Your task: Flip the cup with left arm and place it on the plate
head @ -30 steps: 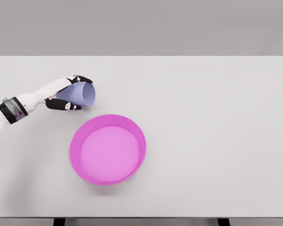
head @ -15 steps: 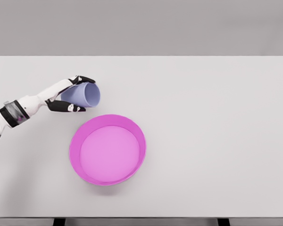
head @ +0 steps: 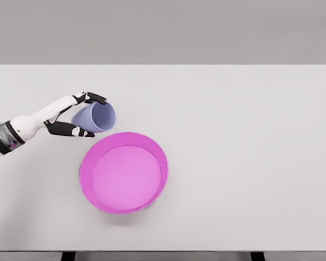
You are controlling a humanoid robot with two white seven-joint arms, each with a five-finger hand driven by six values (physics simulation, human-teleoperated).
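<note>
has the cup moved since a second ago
Yes. The cup, held in the left hand, has tilted its mouth more toward the camera and dropped slightly nearer the plate.

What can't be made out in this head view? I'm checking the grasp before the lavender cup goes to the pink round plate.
- Lavender cup, head view: its base and back wall are hidden by the left hand and the cup's own body.
- Left hand: its palm contact is hidden behind the cup.
- Left arm: cut off by the picture's left edge.
- Pink round plate: its underside is hidden.
- Right arm: not in view.
</note>
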